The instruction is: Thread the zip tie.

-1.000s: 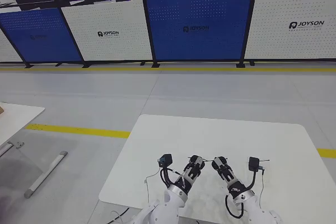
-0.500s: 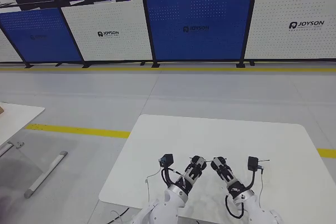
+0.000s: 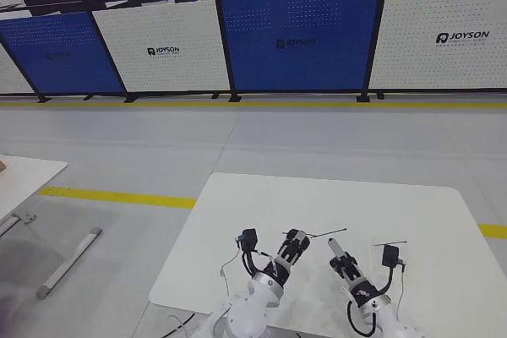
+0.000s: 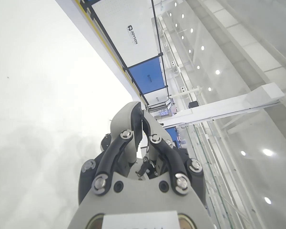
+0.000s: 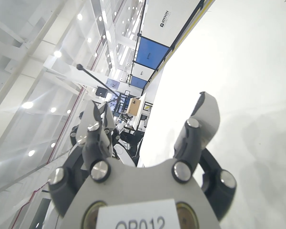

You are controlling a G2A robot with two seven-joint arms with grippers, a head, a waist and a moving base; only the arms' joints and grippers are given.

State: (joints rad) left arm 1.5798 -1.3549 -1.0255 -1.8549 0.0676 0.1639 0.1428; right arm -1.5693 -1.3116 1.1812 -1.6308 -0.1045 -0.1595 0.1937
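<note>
Over the worktop's near edge: zip tie held, already threaded

Above the near edge of the worktop point(image 3: 321, 194), the left gripper point(image 3: 295, 241) was clamped shut on the black zip tie point(image 3: 321, 231), which met a second tie at a bend and stuck out toward the right gripper point(image 3: 333, 246). That one stood wide open, holding nothing. No loop showed, but the threading itself seemingly was done.

The white wall panels point(image 3: 461, 38) carry a dark logo with one word beside it, and the blue panels point(image 3: 297, 42) bear the same mark, fainter. A white label point(image 5: 140, 215) on the base of the right gripper point(image 5: 149, 98) shows black letters and digits (their lower halves cut off at the edge).
</note>
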